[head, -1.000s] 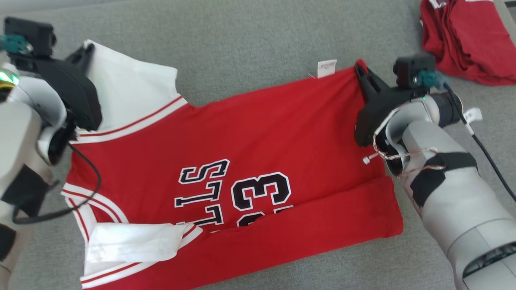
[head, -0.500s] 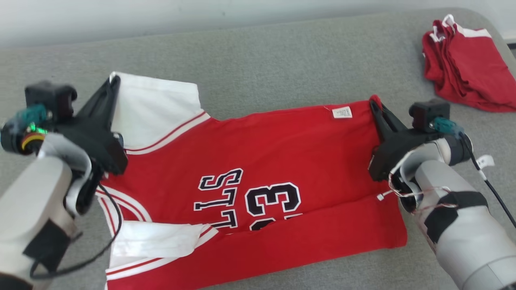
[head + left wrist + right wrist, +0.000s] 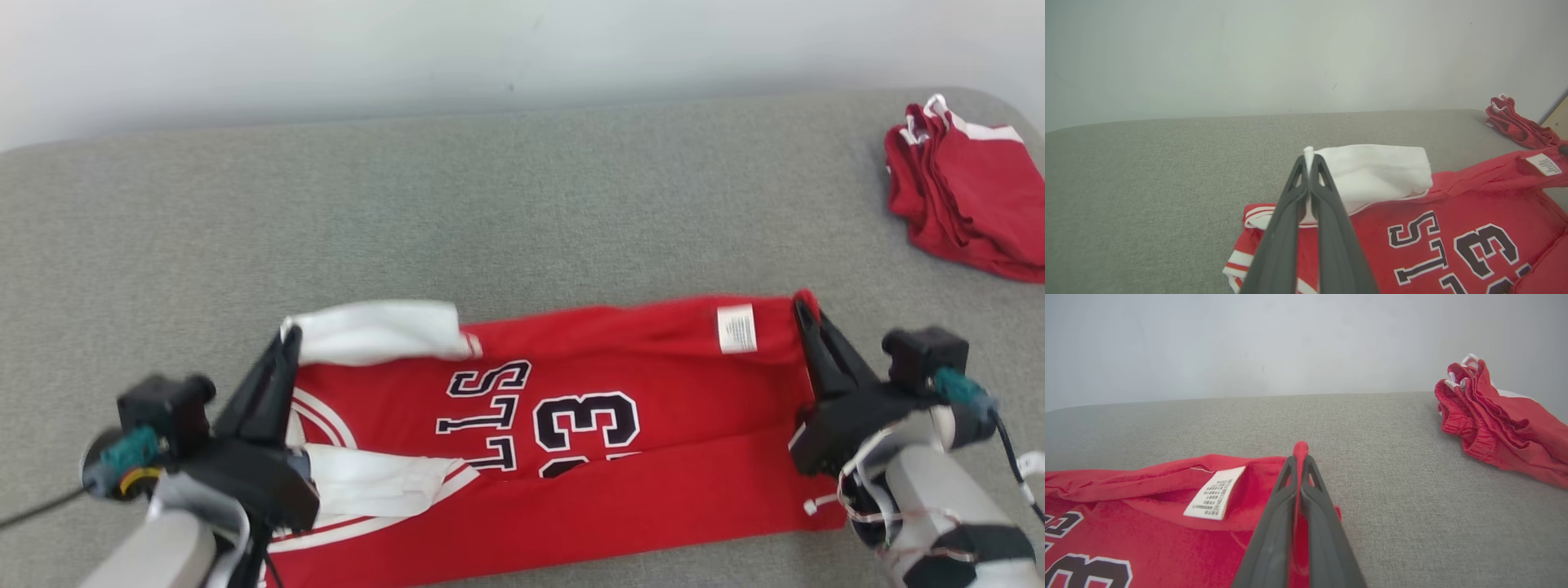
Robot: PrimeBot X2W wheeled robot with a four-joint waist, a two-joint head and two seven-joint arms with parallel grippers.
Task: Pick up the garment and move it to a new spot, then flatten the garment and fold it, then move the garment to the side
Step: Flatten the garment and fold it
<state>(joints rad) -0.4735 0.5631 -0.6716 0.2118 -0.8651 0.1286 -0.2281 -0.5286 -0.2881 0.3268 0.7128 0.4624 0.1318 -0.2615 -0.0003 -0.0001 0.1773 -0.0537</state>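
The garment [image 3: 571, 425] is a red jersey with white sleeves and black-and-white lettering, lying across the grey surface. Its near long edge is folded over toward the middle. My left gripper [image 3: 290, 335] is shut on the far white sleeve corner [image 3: 1372, 171], which hangs lifted above the jersey. My right gripper [image 3: 800, 304] is shut on the far red hem corner [image 3: 1300, 449], beside a white care label [image 3: 736, 328]. Both far corners are raised off the surface, and the far edge sags between them. In the left wrist view the left gripper [image 3: 1309, 157] pinches white cloth.
A second pile of red and white clothing [image 3: 963, 216] lies at the far right of the grey padded surface [image 3: 490, 212]. A pale wall [image 3: 490, 49] runs behind the surface's far edge.
Both grippers have pulled the far edge of the garment toward me, bringing it nearer the lettering. The head camera has tilted up, so the wall has come into view.
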